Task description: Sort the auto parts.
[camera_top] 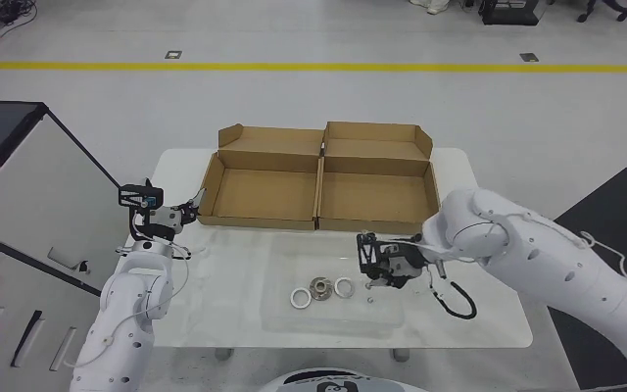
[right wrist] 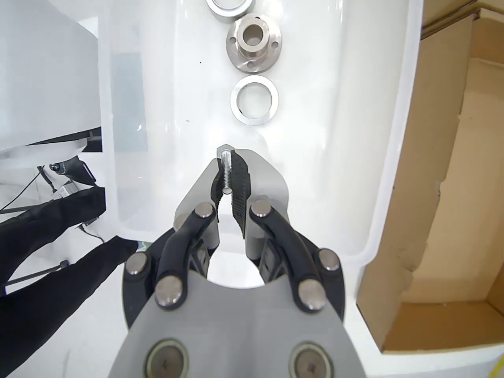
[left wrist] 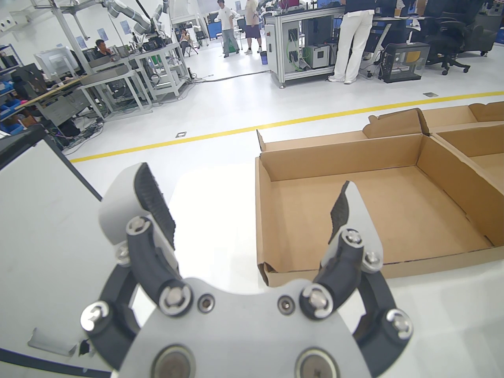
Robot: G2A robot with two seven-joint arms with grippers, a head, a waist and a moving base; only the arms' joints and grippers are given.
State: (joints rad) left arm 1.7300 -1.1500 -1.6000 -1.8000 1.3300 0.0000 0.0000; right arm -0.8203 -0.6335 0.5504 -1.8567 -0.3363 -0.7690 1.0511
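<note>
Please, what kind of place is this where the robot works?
Most likely a robotics laboratory or test hall, not a home. Other robot arms stand in the background, workbenches carry equipment, and a yellow line is painted across the smooth floor.

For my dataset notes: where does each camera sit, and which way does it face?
Top view: on the robot, facing down at the table; left arm and right arm show.
Left wrist view: wrist-mounted, facing over a box into the room; open left pincer shows.
Right wrist view: wrist-mounted, facing down into the tray; right pincer grips a bolt.
Shared: top and right wrist views both show the flange.
</note>
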